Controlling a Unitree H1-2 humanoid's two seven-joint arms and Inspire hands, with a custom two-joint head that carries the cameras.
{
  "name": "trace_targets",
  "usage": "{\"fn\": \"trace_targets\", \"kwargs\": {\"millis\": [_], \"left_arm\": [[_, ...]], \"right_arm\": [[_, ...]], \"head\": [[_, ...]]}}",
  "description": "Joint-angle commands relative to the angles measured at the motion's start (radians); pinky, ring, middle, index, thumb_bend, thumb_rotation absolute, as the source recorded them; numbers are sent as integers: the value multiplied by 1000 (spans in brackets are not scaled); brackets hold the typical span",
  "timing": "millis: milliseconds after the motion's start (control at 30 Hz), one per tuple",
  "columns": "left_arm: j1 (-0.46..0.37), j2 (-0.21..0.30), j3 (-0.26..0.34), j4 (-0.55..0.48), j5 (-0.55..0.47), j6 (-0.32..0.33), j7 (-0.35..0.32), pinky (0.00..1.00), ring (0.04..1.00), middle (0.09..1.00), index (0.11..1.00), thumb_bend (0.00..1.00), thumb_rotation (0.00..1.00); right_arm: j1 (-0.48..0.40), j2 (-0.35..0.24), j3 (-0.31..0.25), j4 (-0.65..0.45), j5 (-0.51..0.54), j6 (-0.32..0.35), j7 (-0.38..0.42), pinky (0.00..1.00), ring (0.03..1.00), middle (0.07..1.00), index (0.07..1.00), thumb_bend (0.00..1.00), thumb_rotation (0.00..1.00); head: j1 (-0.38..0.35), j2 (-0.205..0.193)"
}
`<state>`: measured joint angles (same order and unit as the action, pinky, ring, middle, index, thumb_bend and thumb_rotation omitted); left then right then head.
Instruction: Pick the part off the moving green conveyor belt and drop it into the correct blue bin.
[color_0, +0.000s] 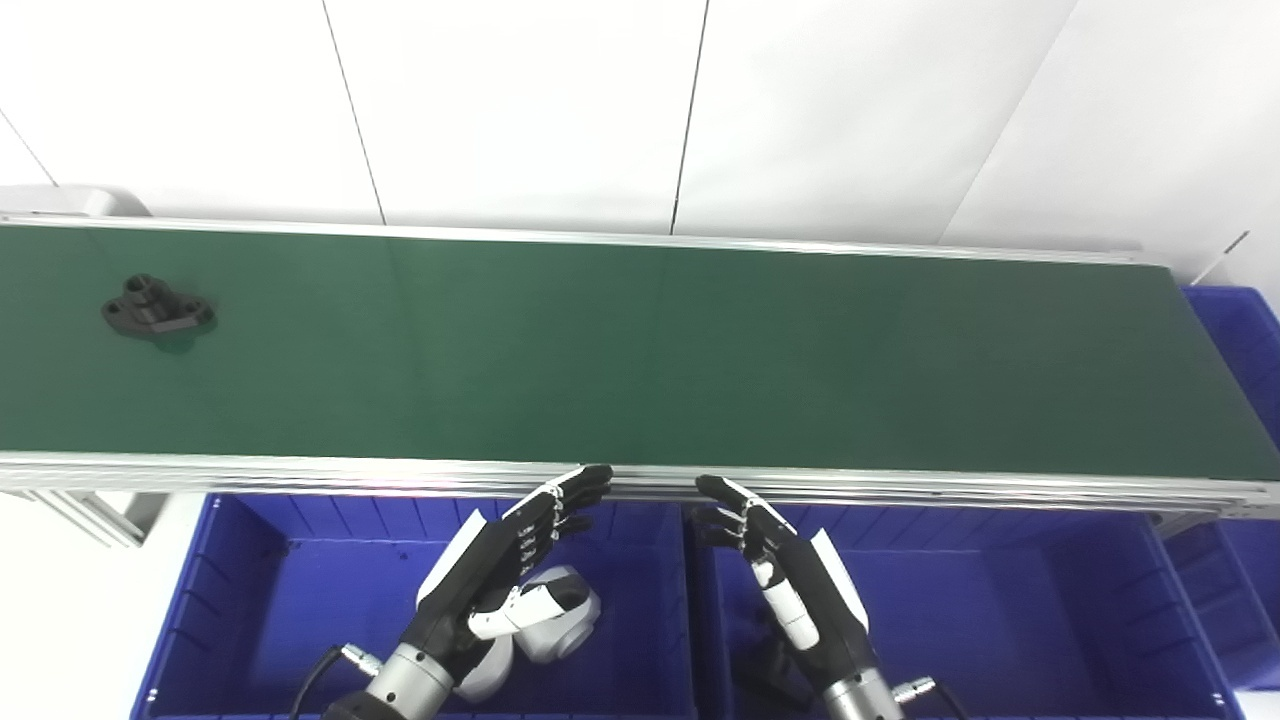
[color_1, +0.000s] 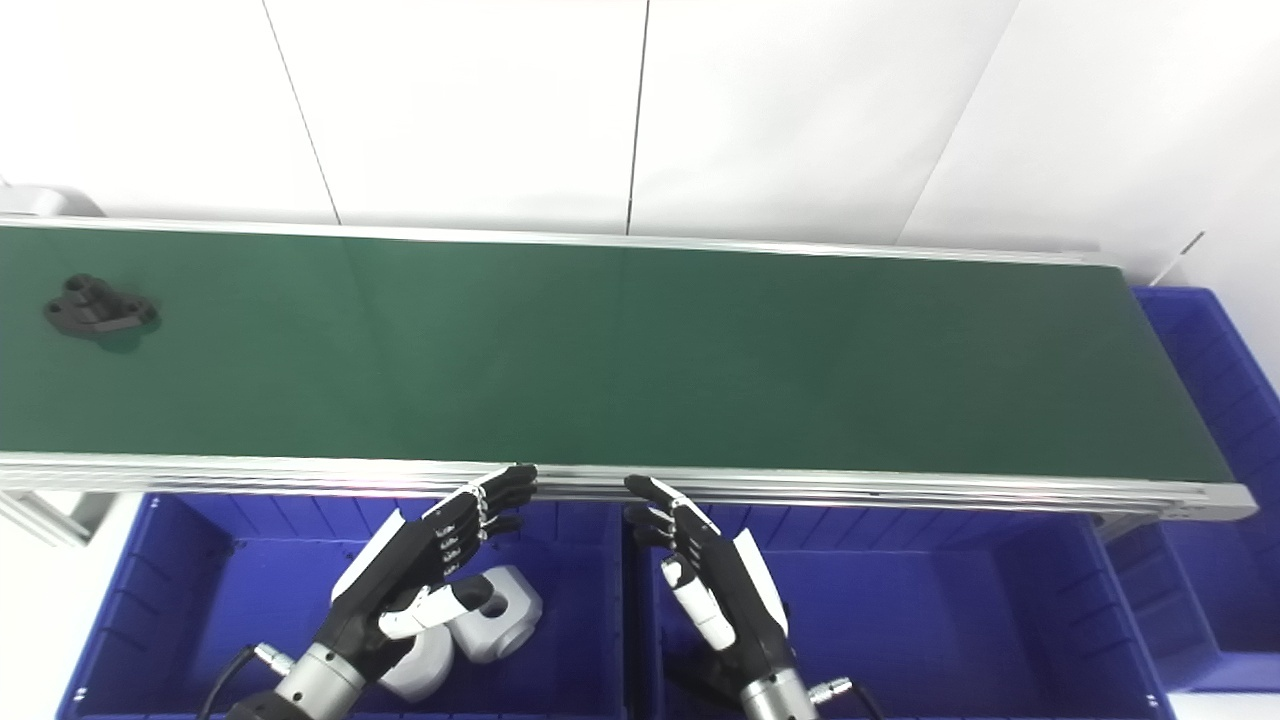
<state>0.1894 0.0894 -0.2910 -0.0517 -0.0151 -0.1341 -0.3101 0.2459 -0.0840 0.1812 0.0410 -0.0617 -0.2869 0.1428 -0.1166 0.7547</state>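
Looking down, you see your left hand (color_0: 500, 575) with its fingers held out straight and holding nothing. Its fingertips (color_0: 590, 478) reach up to the silver rail (color_0: 300, 470) at the near edge of the belt, but you cannot tell if they touch it. Your right hand (color_0: 790, 580) is the same: fingers held out, nothing in it, tips just at the rail. The two hands sit near each other, with a small gap between them.

Under your left hand you see a blue bin (color_0: 240, 600). White parts (color_0: 560, 615) lie in it, just beside your thumb. Under your right hand is another blue bin (color_0: 1000, 600). Something dark lies low in it by your wrist, too hidden to tell what. A third blue bin (color_0: 1240, 330) sits at the far right end of the belt.

Past the rail, the green conveyor belt (color_0: 640, 350) runs from left to right across your view. The black part (color_0: 158, 308) lies flat on the belt, way over at the left end. It is well apart from both of your hands. Behind the belt you see a white wall (color_0: 520, 100).
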Motion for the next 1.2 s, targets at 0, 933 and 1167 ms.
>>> {"fn": "trace_targets", "kwargs": {"millis": [0,933,1167], "left_arm": [[-13,-3,1,-19,-5,-21,0,876,918,890,859,838,667],[-15,0,1,-16,-6,-23,-3,872,919,892,863,838,671],[-16,0,1,-14,-11,-25,-6,881,920,894,863,835,669]], "right_arm": [[-9,2,-2,-19,2,-50,-2,771,828,891,854,857,1000],[-8,3,-2,-21,-2,-47,-5,768,824,895,858,867,1000],[-9,2,-3,-15,1,-57,-3,771,828,895,856,855,1000]], "head": [[0,1],[-4,2],[-4,2]]}}
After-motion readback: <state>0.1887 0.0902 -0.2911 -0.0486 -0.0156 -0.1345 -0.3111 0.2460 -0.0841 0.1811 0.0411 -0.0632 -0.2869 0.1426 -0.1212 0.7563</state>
